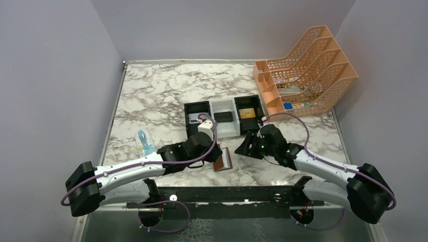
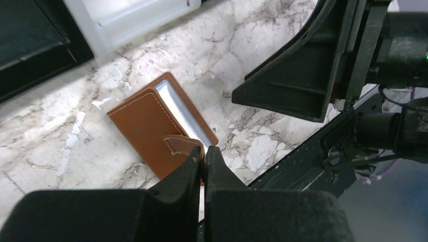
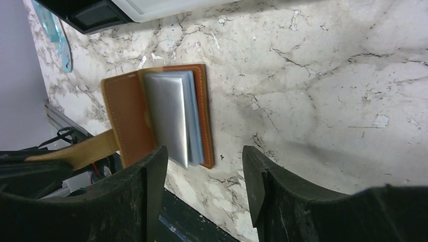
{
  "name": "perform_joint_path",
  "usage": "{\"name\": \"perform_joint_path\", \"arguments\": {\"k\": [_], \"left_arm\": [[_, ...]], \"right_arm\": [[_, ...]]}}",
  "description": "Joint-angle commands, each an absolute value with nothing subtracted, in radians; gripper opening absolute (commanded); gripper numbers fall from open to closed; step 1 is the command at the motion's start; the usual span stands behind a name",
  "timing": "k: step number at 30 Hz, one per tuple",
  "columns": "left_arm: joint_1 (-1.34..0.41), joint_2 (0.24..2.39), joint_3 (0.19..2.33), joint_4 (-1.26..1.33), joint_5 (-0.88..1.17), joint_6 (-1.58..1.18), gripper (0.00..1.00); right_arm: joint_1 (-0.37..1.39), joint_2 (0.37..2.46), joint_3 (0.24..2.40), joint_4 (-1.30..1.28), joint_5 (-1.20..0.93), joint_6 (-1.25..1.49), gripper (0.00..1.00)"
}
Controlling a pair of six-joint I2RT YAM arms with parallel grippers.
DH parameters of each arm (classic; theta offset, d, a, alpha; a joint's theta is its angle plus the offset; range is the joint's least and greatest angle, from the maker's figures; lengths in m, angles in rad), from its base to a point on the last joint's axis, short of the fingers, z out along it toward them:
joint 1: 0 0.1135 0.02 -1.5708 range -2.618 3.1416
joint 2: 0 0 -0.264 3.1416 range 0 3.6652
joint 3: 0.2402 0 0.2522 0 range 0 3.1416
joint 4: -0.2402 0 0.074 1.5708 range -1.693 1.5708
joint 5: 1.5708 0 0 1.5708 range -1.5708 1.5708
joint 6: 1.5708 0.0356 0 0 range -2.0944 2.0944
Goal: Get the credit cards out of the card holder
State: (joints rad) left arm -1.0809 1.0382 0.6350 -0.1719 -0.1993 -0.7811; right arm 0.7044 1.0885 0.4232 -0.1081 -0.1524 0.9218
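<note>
So you're on the opening step: left gripper [image 2: 204, 151] pinched shut on the snap tab [image 2: 179, 143] of the brown leather bifold card holder [image 2: 146, 121], at 6 o'clock from the black-and-white plastic tray [image 1: 224, 130]. Right gripper [image 3: 204, 154] hangs spread at its 2 o'clock. I'd guess next is pinching a card edge.

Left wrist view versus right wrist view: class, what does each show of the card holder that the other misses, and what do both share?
Left wrist only: the left gripper shut on the snap tab. Right wrist only: the right gripper open, and the pale inner pockets face-on. Both: the brown card holder lying on the marble table.
</note>
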Motion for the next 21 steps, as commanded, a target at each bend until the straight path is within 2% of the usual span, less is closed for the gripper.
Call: {"name": "perform_joint_path", "arguments": {"k": [1, 8, 12, 16, 21], "left_arm": [[-1.107, 1.085, 0.664, -0.109, -0.163, -0.807, 0.0], [-1.14, 1.135, 0.694, -0.06, -0.141, -0.782, 0.0], [-1.143, 1.111, 0.691, -0.072, -0.204, -0.789, 0.0], [-1.138, 1.032, 0.65, -0.146, -0.342, -0.842, 0.0], [-1.119, 0.975, 0.593, -0.265, -0.407, -0.873, 0.0]], "right_arm": [[0.694, 1.09, 0.448, -0.113, -0.168, 0.884, 0.57], [0.695, 1.04, 0.453, -0.184, -0.08, 0.857, 0.56], [0.695, 0.993, 0.443, -0.177, -0.074, 0.863, 0.55], [0.695, 0.989, 0.427, -0.126, -0.146, 0.877, 0.53], [0.695, 1.064, 0.413, -0.042, -0.307, 0.893, 0.51]]}}
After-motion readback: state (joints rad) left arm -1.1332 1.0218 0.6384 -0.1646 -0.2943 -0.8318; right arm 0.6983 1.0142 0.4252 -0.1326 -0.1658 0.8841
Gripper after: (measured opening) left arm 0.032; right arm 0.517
